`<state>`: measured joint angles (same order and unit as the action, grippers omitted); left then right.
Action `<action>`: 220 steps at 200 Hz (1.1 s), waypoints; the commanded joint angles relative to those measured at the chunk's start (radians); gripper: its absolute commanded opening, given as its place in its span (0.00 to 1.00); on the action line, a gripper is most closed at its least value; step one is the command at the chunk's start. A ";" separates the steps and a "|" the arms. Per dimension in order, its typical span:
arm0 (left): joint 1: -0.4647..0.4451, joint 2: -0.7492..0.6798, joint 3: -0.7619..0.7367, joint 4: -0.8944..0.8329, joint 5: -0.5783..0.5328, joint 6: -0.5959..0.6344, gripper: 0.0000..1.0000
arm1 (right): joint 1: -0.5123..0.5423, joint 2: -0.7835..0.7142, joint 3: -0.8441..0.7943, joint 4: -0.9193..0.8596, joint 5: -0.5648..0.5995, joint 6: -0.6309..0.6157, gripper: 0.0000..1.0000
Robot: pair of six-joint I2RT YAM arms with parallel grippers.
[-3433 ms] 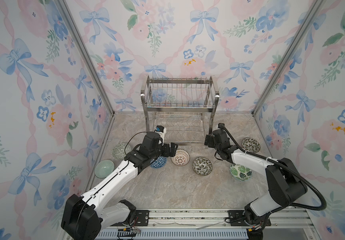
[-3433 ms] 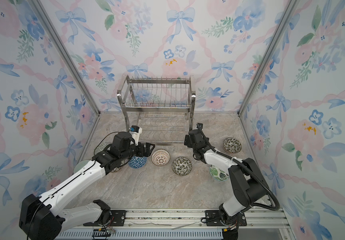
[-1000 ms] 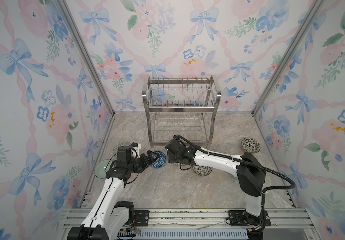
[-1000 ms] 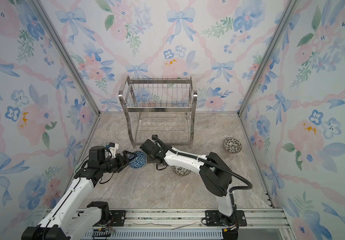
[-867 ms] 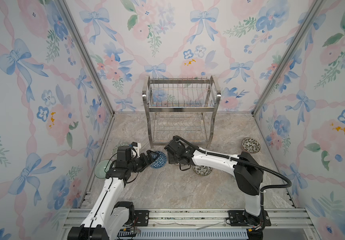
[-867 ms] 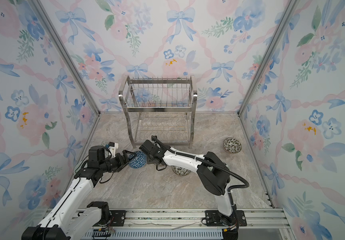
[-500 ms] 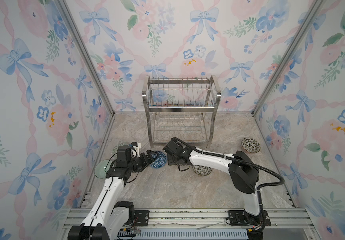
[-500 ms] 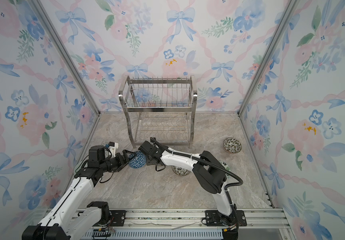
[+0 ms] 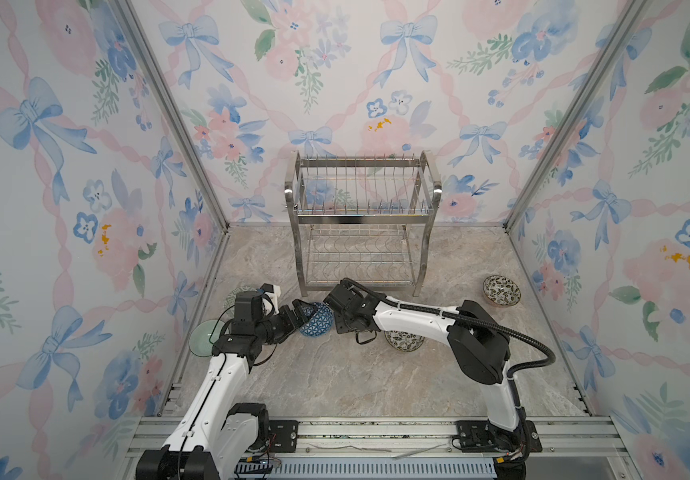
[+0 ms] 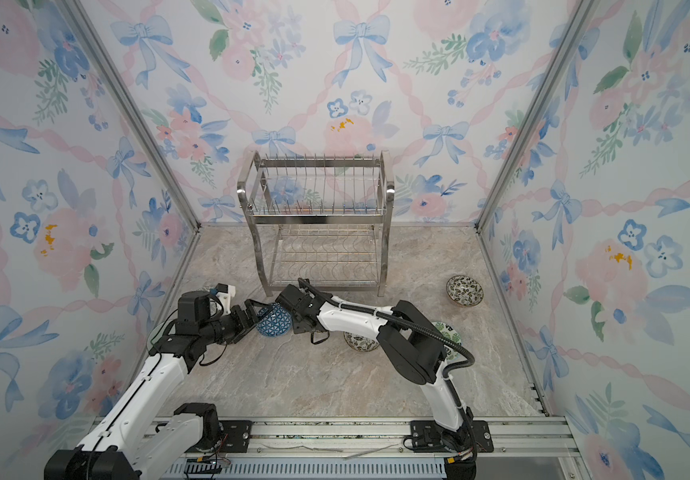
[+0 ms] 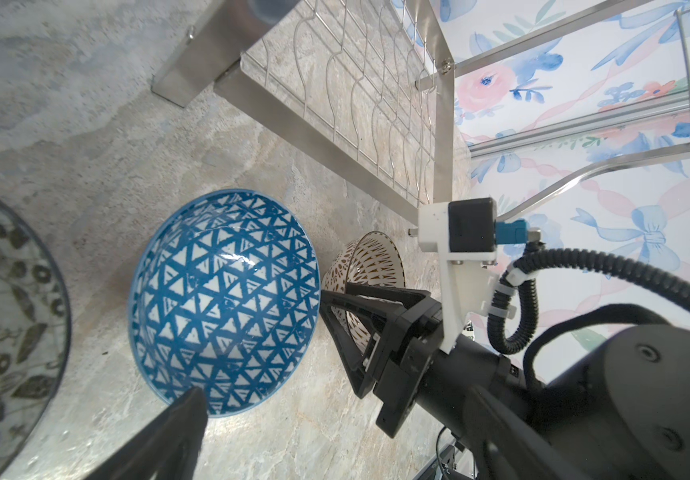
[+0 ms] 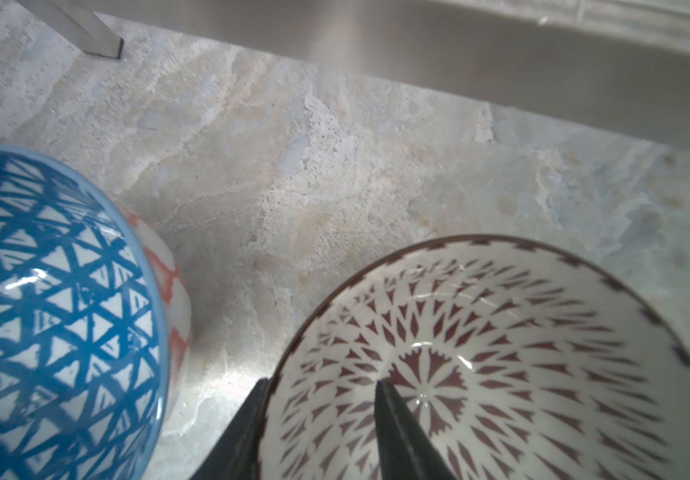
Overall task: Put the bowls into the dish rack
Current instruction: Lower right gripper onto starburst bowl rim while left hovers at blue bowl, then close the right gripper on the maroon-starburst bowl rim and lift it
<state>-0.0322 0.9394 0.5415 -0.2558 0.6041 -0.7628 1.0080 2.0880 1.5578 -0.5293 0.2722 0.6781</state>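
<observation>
Bowl in black-and-white leaf pattern (image 9: 403, 338) nearest, on the stone floor (image 9: 335, 374), partly under the right arm (image 9: 414, 318). About level with it, a pale green bowl (image 9: 198, 340) near the left wall and a green leaf bowl (image 10: 448, 330) half hidden behind the right arm's elbow. Next back, the blue triangle bowl (image 9: 316, 320), sitting upright on the floor (mouth up). Jaws there spread wide, one finger (image 11: 177, 428) at the bowl's rim; touching or not, impossible to tell. Just beside, the right gripper (image 12: 318, 384): jaws at a narrow gap astride the rim of the cream lattice bowl (image 12: 480, 353), one finger inside, one outside, the inner one standing clear of the wall. Farther back, a second leafy bowl (image 9: 501, 290) near the right wall. Farthest, the dish rack (image 9: 362, 216), upright on the floor close to the back wall.
</observation>
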 commanded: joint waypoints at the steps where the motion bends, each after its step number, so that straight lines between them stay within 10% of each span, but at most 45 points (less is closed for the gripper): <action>1: -0.003 0.016 0.018 0.012 -0.012 0.029 0.98 | -0.002 0.020 0.031 -0.049 -0.003 -0.021 0.37; 88: -0.004 0.024 0.015 0.013 -0.016 0.011 0.98 | -0.016 -0.023 -0.002 -0.043 -0.028 -0.046 0.10; 220: -0.005 0.083 0.145 0.029 -0.024 0.091 0.98 | -0.062 -0.378 -0.278 0.450 -0.168 -0.171 0.04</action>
<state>-0.0330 1.0042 0.6533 -0.2481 0.5808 -0.7143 0.9672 1.8042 1.3170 -0.2913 0.1326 0.5602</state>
